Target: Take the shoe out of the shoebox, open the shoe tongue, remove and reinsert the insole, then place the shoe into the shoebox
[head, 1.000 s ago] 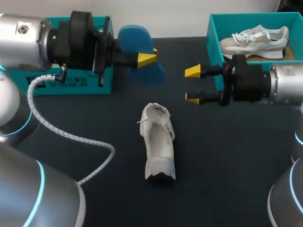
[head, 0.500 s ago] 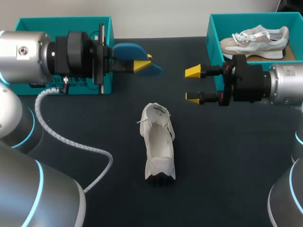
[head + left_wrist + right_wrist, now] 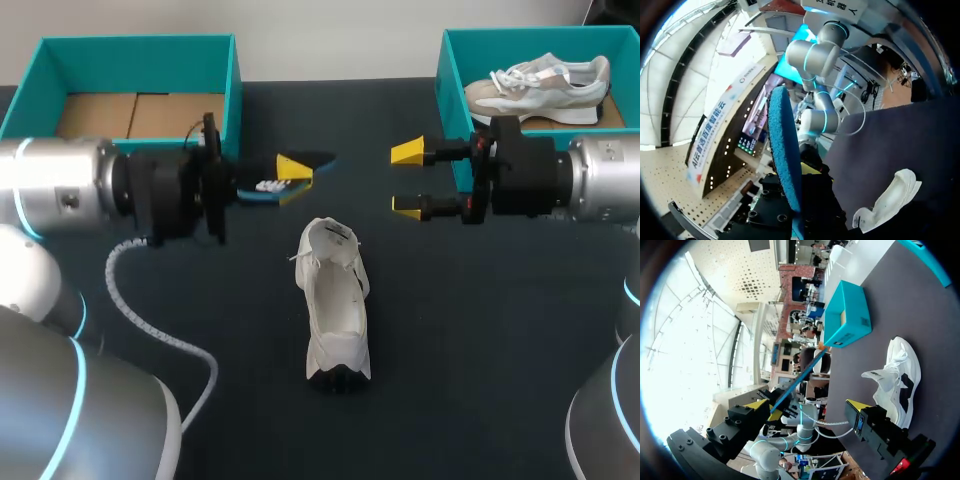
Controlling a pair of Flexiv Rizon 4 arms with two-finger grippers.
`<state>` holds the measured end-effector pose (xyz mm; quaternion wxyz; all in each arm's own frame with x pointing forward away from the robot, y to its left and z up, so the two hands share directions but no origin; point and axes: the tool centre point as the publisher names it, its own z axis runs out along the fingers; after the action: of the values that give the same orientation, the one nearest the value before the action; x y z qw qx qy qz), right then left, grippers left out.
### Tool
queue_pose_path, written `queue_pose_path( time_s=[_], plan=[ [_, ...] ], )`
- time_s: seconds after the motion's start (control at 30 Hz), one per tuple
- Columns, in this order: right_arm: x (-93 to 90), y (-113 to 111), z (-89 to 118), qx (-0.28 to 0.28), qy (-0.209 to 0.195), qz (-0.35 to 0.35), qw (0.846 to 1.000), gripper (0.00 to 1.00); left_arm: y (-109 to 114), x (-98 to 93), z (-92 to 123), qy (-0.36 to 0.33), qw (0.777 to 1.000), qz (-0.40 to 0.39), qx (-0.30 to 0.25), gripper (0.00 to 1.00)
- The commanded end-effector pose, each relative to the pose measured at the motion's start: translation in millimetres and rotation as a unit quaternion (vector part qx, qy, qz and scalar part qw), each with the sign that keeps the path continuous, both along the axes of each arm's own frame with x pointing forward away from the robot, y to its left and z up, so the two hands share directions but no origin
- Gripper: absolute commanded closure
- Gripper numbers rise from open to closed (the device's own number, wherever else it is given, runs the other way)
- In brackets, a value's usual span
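Head view: soft, even light from above, moderate brightness. Table (image 3: 480, 330) dark and matte, evenly lit; shadows on it too faint to tell. Shoe (image 3: 337, 305), just toward 6 o'clock from centre, is the brightest item. Pale sheen on the silver casings of the left arm (image 3: 60, 195) at 9 o'clock and the right arm (image 3: 605, 190) at 3 o'clock.
Left wrist view: strong white backlight behind the insole (image 3: 785, 165); table shaded.
Right wrist view: heavy washed-out glare past the table.

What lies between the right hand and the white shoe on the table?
Nothing: the head view shows only bare dark table between the right hand and the shoe. The blue insole, in the left hand, is off to the side.
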<state>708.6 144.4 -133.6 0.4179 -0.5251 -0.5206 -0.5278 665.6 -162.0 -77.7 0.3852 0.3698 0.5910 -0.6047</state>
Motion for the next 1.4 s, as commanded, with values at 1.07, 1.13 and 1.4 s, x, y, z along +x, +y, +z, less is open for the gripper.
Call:
queue_pose_path(
  time_s=[1.07,1.13,1.4],
  plan=[
    [3.5,46,8,0.015,0.018,0.026,0.999,0.00,-45,-20.0,-60,-0.316,0.945,0.076,-0.024,1.00],
    [1.6,51,8,0.021,0.022,0.032,0.999,0.06,-51,-21.5,-60,-0.316,0.946,0.070,-0.026,1.00],
    [-7.6,61,2,0.031,0.034,0.037,0.998,0.54,-66,-19.1,-61,-0.316,0.947,0.056,-0.029,1.00]
  ],
)
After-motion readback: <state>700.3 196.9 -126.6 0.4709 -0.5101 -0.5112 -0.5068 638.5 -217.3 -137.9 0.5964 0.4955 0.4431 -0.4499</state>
